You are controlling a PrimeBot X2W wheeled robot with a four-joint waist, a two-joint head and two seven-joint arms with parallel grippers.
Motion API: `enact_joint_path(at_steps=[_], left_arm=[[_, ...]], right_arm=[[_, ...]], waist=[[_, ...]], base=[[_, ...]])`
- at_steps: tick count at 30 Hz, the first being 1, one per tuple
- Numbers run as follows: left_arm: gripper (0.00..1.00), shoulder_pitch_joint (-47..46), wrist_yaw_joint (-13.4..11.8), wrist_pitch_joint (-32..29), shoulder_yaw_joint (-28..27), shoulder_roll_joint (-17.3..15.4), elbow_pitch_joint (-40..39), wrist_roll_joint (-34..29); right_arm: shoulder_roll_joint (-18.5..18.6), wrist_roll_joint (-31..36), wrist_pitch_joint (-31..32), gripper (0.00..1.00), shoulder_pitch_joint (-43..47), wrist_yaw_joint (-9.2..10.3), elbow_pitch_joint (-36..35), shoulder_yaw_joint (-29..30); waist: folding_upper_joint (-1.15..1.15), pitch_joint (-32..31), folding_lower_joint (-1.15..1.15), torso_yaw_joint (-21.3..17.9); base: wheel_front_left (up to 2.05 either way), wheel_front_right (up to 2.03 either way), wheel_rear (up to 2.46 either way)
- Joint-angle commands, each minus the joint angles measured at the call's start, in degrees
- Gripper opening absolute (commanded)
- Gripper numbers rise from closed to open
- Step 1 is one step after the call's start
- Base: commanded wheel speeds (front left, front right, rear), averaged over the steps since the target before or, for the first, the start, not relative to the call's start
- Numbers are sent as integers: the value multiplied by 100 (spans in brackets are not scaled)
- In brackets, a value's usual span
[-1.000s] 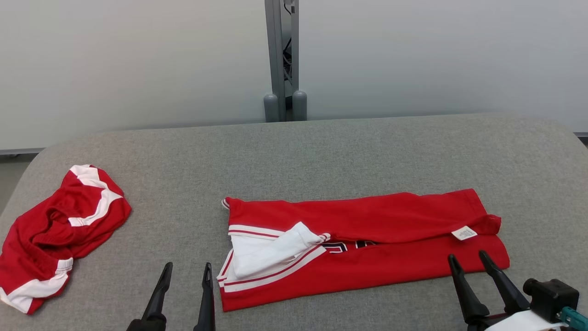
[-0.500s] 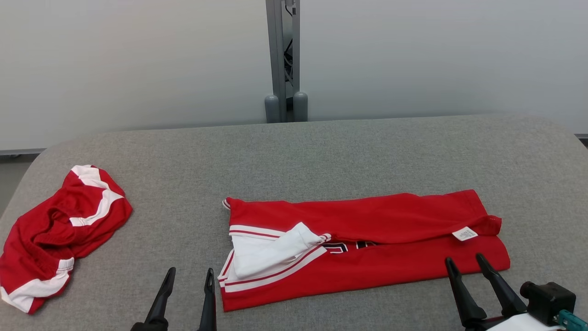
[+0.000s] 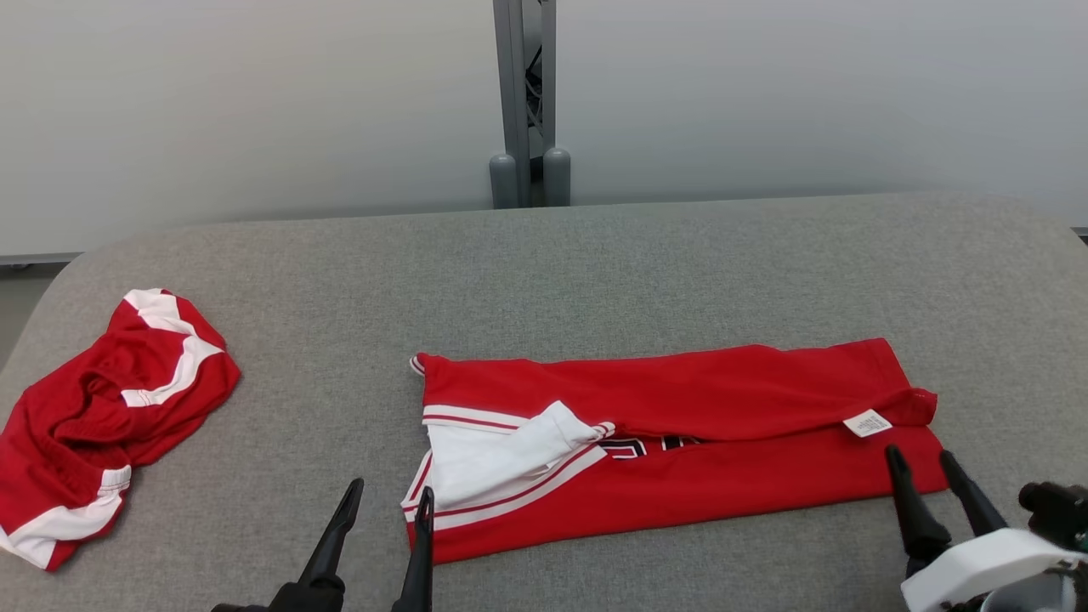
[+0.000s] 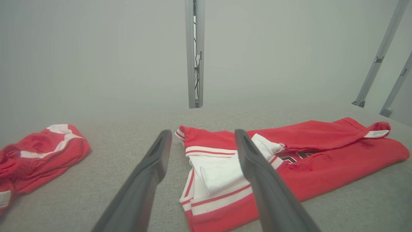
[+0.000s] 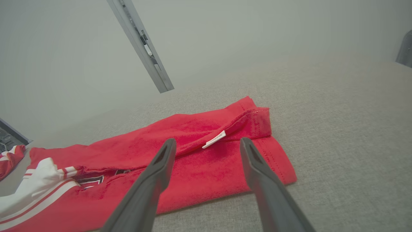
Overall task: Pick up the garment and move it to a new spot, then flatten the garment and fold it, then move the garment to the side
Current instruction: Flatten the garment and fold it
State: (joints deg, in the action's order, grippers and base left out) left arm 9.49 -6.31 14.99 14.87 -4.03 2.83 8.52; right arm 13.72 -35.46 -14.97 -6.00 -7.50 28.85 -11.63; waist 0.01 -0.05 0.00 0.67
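My left claw (image 3: 391, 486) and right claw (image 3: 918, 450) gape wide, empty, flanking the half-folded garment (image 3: 680, 442) lying just ahead on the desk (image 3: 595, 272), probably to pinch both ends together

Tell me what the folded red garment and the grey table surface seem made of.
Folded garment: probably a thin synthetic jersey knit, matte; it drapes softly and shows fine grain in the right wrist view. Table surface: apparently woven upholstery fabric, matte grey, with a visible heathered weave.
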Motion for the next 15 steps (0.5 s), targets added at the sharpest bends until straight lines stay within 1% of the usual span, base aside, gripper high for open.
enact_joint_path(at_steps=[1,3,7,10,15], left_arm=[[100,-161,39,23,14,5,-14,-70],[100,-254,74,23,41,19,-62,-109],[100,-415,130,23,89,22,-124,-164],[100,-534,184,23,115,27,-101,-213],[100,-684,240,23,169,39,-57,-270]], right_arm=[[130,-193,12,100,-267,2,238,24],[244,-309,11,100,-526,2,521,46],[342,-537,27,100,-1072,2,1165,205],[364,-618,126,100,-1462,2,1663,231],[300,-704,266,100,-1988,2,2368,167]], waist=[[-1,93,0,32],[-1,204,0,44],[-1,439,0,73],[-1,615,0,83],[-1,849,0,83]], base=[[0,0,0],[0,0,0],[0,0,0],[0,0,0],[0,0,0]])
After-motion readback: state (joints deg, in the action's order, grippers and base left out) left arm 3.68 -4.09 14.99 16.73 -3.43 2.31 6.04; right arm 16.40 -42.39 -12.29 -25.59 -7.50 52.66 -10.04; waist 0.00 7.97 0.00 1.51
